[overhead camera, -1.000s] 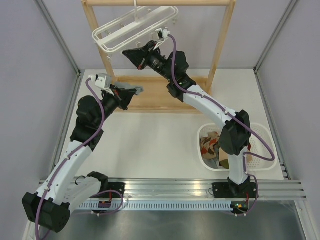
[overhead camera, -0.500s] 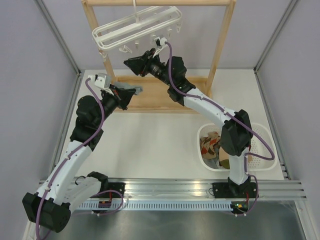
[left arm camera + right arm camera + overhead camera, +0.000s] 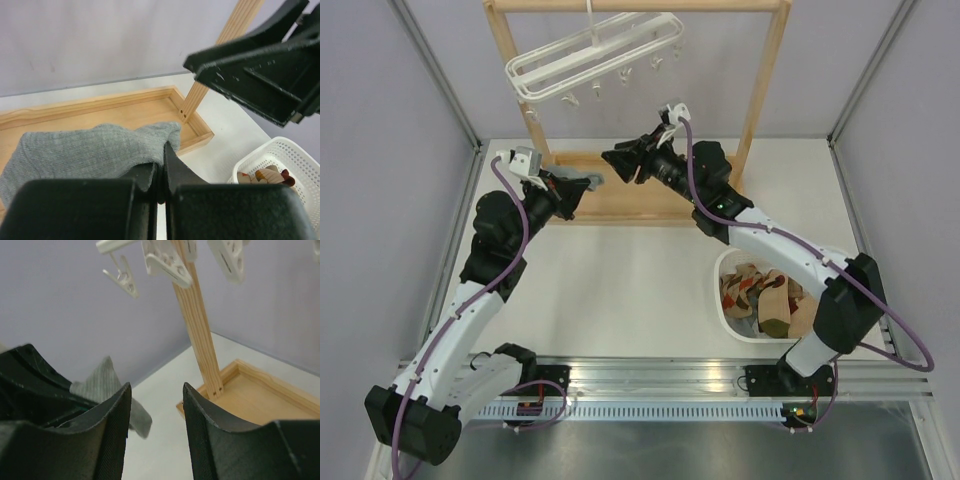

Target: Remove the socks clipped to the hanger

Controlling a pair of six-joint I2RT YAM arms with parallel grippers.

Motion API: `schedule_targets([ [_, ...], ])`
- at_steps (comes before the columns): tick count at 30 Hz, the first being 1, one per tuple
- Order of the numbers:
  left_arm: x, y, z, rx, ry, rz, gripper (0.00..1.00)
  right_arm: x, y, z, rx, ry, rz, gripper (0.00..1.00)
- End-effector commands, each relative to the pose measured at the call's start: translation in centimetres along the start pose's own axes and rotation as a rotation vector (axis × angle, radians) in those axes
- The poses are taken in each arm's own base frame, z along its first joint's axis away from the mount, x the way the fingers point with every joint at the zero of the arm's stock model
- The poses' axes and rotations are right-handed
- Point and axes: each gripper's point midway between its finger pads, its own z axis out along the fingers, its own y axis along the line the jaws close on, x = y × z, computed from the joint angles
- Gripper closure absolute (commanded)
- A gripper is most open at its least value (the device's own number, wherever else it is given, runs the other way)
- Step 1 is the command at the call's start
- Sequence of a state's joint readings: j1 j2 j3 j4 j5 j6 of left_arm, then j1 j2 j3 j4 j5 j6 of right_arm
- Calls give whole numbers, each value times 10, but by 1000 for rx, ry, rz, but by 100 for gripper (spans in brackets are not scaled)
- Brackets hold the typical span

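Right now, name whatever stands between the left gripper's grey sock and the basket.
The right arm: the open right gripper sits beside the grey sock, and its forearm crosses the straight line to the basket.

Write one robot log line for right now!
left gripper: shut on grey sock | right gripper: open, empty | hanger: no socks | basket: socks inside

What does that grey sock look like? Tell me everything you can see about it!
The grey sock is soft, ribbed knit cloth, plain grey all over. The robot's left hand is shut on one edge, pinching it between black fingers. The rest spreads out limp and wrinkly above the wooden tray; whether it touches the wood is hard to tell. No clip of the white hanger holds it.
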State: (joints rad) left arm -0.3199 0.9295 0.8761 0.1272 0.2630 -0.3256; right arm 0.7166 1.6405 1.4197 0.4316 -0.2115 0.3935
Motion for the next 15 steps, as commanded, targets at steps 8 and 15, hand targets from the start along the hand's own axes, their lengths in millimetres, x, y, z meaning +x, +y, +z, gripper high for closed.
schedule_targets([
  [8, 9, 0, 9, 14, 46, -58, 98, 65, -76, -100, 434, 167, -22, 47],
  [15, 46, -17, 27, 141, 195, -139, 98, 50, -133, -185, 680, 95, 115, 45],
])
